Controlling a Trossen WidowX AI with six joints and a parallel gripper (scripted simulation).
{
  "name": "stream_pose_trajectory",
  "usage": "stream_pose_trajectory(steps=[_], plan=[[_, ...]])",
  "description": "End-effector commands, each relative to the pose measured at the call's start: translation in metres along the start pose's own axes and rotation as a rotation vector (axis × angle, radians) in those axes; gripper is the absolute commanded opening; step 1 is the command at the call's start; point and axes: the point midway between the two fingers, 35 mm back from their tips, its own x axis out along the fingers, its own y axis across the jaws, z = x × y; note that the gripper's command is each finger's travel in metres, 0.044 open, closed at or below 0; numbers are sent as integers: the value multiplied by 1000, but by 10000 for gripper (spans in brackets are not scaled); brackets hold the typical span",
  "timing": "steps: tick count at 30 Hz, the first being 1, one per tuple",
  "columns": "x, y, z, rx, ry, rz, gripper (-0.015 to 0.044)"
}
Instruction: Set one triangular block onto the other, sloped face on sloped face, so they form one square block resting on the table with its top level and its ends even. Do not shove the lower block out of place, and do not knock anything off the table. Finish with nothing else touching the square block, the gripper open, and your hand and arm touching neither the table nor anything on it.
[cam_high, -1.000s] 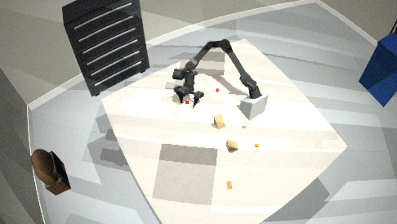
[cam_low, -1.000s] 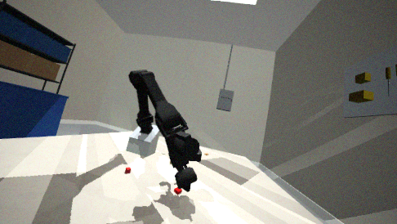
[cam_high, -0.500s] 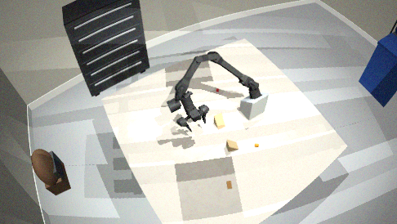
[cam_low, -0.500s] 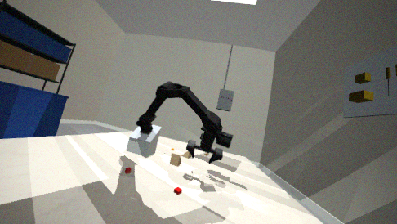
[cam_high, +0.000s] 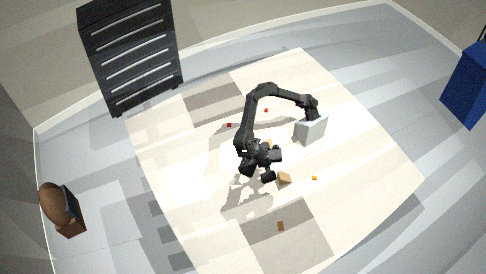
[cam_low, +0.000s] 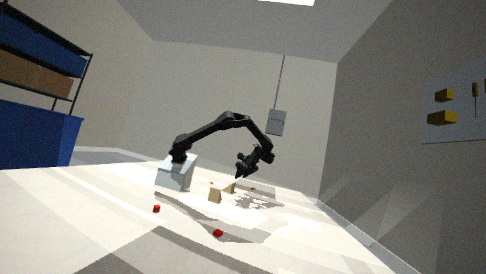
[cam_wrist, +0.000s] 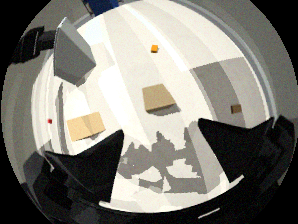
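Two tan triangular blocks lie apart on the pale table. One block (cam_high: 284, 177) (cam_low: 230, 188) (cam_wrist: 158, 99) lies just ahead of my fingertips in the wrist view. The other block (cam_high: 269, 141) (cam_low: 215, 195) (cam_wrist: 85, 125) lies nearer the arm's grey base (cam_high: 310, 131) (cam_low: 175, 172) (cam_wrist: 72, 56) and is partly hidden behind the arm in the top view. My gripper (cam_high: 257, 172) (cam_low: 240, 173) (cam_wrist: 161, 128) is open and empty. It hangs above the table close beside the first block and touches neither block.
Two small red cubes (cam_high: 229, 125) (cam_high: 266, 109) (cam_low: 156, 208) (cam_low: 218, 233) lie in front of the arm in the exterior view. A small orange piece (cam_high: 314, 177) (cam_wrist: 154, 47) and a small brown piece (cam_high: 280, 226) (cam_wrist: 236, 108) lie farther out on the table (cam_high: 360, 150).
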Motion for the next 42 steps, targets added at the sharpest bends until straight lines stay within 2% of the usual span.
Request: stream_pose_trajectory(steps=[1, 9, 42], plan=[[2, -5, 6, -91, 13, 54, 440], [3, -5, 6, -91, 13, 54, 440], [57, -8, 6, -91, 13, 56, 440]])
